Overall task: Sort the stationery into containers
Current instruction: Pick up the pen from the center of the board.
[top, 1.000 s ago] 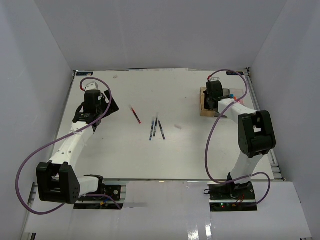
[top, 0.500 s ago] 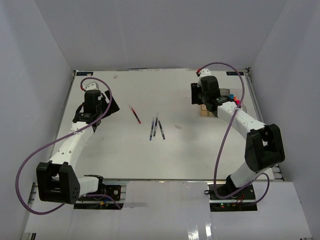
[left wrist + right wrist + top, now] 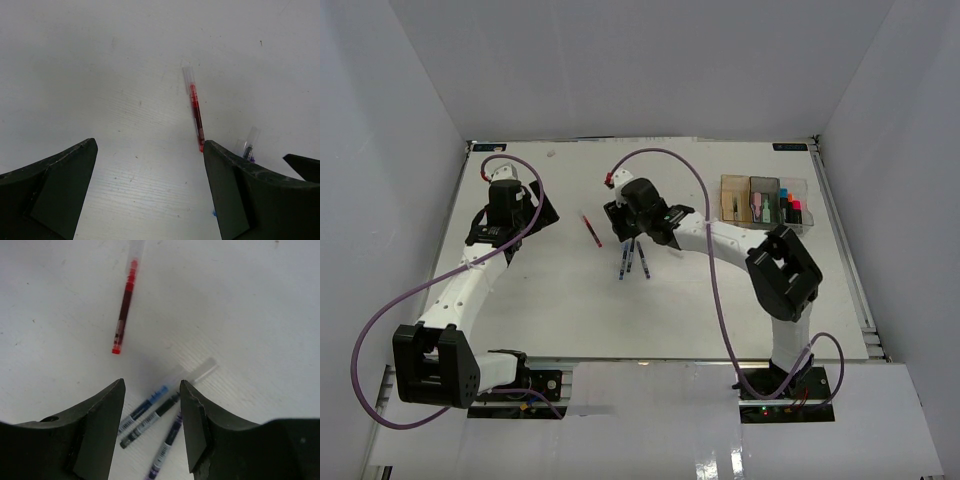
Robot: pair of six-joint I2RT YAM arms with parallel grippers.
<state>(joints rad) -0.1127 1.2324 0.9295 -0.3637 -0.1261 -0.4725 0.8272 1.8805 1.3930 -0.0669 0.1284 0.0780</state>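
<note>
Three thin pens, blue [image 3: 145, 410], black [image 3: 150, 422] and purple [image 3: 167, 447], lie side by side on the white table [image 3: 550, 300]. My right gripper [image 3: 152, 385] hovers open right above them, holding nothing. In the top view it [image 3: 628, 232] sits at mid-table over these pens [image 3: 632, 258]. A red pen [image 3: 591, 230] [image 3: 125, 310] [image 3: 196, 112] lies just left of them. My left gripper [image 3: 150, 145] is wide open and empty at the far left [image 3: 538, 210], facing the red pen. The containers, amber [image 3: 734, 197], grey [image 3: 762, 200] and clear [image 3: 792, 205], stand at the back right.
The grey bin holds pastel markers [image 3: 760, 207] and the clear bin holds highlighters with bright caps [image 3: 790, 210]. White walls close the table on three sides. A purple cable [image 3: 670, 160] arcs above the right arm.
My right arm has swung left from the containers to above the three pens, and its jaws have gone from shut to open. The left arm has stayed still.
</note>
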